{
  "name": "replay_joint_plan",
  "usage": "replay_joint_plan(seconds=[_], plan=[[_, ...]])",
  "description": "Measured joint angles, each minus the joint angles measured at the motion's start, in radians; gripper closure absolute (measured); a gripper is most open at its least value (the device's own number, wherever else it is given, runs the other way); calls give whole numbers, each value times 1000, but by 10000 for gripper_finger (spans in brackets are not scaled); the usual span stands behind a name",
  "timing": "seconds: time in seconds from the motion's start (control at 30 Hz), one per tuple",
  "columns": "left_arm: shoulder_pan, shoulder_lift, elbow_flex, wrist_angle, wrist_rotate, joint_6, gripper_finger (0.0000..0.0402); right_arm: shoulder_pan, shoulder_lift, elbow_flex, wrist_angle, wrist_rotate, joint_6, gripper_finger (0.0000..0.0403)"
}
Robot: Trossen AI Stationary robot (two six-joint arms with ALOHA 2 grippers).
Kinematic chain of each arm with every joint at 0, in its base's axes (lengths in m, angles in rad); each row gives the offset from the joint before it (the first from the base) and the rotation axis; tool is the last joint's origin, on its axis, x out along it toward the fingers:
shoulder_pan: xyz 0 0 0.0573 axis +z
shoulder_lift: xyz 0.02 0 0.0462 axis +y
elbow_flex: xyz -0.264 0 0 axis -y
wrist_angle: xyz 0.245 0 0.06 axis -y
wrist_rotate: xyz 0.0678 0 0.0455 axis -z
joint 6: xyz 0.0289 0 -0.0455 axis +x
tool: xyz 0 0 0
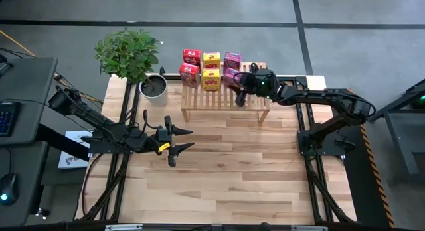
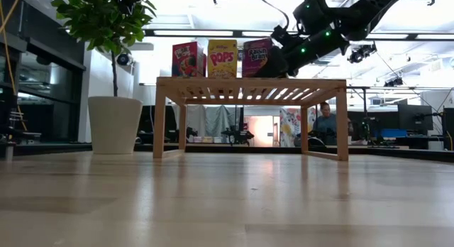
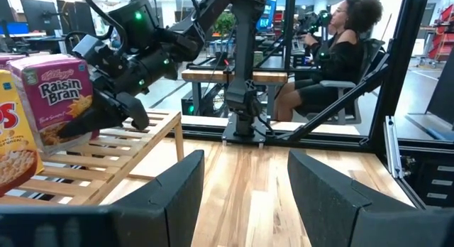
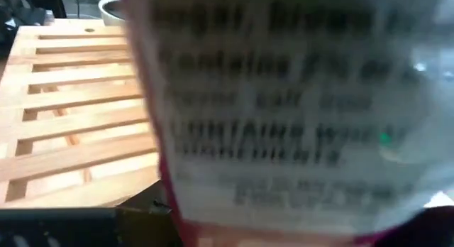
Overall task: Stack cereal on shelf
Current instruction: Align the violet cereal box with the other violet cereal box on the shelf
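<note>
Six cereal boxes on the shelf (image 1: pixel 226 98), two rows of three: red pair (image 1: pixel 190 65) on one end, yellow pair (image 1: pixel 211 70) in the middle, pink pair (image 1: pixel 232 62) on the right arm's end. Right gripper (image 1: pixel 240 81) sits at the near pink box (image 3: pixel 60 98) (Raisin Bran), fingers clamped on it; the box fills the right wrist view. Left gripper (image 1: pixel 180 139) is well apart over bare table (image 1: pixel 226 178), jaws spread, nothing in them. White pot (image 1: pixel 155 88) holding a green plant (image 1: pixel 127 53) stands just beside the shelf.
</note>
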Motion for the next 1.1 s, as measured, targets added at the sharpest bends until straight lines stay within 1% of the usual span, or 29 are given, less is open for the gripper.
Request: replay_joint_plan(seconds=[0.23, 0.47, 0.57, 0.67, 0.73, 0.83, 1.1], plan=[[0, 0, 0, 0, 0, 0, 208, -10, -39, -1, -39, -79, 25, 214], [16, 0, 0, -1, 0, -3, 208, -48, -43, -2, -42, -229, 48, 214], [20, 0, 0, -1, 3, -4, 208, -64, -43, -2, -41, -257, 49, 214], [20, 0, 0, -1, 3, -3, 208, -80, -43, -2, -32, -308, 72, 214], [20, 0, 0, -1, 3, -4, 208, -85, -43, -2, -25, -303, 83, 214], [20, 0, 0, -1, 3, -4, 208, -86, -43, -2, -26, -259, 103, 214], [20, 0, 0, -1, 4, -4, 208, -87, -43, -2, -17, -255, 118, 214]])
